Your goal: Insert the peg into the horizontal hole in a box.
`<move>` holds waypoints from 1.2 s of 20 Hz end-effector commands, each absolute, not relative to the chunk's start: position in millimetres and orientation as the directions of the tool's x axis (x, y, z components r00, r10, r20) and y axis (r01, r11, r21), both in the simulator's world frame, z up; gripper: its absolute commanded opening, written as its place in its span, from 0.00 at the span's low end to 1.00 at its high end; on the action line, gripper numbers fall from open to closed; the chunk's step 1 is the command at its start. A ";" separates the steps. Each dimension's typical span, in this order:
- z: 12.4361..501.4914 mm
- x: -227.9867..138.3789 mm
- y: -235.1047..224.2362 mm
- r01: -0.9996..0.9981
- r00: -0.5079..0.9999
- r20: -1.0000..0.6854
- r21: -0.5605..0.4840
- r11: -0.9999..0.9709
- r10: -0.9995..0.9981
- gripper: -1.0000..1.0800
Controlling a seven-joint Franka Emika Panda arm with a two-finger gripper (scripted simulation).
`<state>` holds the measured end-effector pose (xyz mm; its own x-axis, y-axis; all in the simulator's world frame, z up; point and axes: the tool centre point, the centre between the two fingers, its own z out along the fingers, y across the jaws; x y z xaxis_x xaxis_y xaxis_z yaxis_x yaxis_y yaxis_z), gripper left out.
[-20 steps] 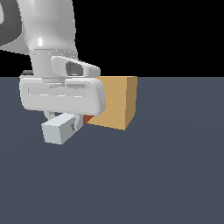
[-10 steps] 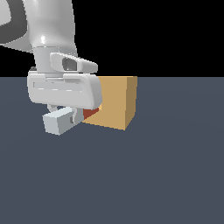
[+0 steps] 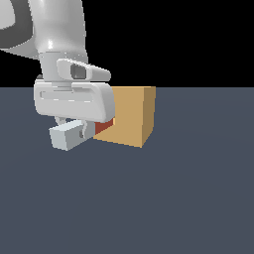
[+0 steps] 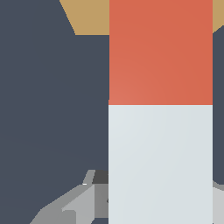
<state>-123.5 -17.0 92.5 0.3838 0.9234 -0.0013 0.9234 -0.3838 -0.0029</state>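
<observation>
Red-orange end first, the peg (image 3: 82, 133) pinched in my fingers (image 3: 74, 130) lies level above the grey surface (image 3: 188, 188), its tip meeting the tan box (image 3: 130, 116) on the exterior view's left face.

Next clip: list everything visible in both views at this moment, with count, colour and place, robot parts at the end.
Long square-section peg, red-orange at one end and pale grey-white along the rest: one, held level off the floor, red end pointing at the box; in the exterior view only its grey end and a bit of red show under the gripper.
Plain tan wood-coloured box: one, standing on the floor at the exterior view's right of the gripper.
Hole in the box: not visible in either view.
Dark slate-grey floor: one, under everything.
White Panda arm: one, coming down from the upper part of the exterior view's left.
Pale grey gripper: one, jaws closed on the peg's grey part.
</observation>
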 end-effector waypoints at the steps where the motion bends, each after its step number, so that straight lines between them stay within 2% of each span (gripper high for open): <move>1: 93.5 -122.1 -17.6 0.924 0.382 0.000 0.000 -0.382 0.924 0.00; 15: 93.3 -120.8 -14.4 0.925 0.380 0.001 -0.001 -0.380 0.925 0.00; 24: 93.8 -104.5 28.7 0.925 0.380 0.002 0.000 -0.380 0.925 0.00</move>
<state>-109.5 16.6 92.2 0.3831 0.9237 -0.0009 0.9237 -0.3831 -0.0036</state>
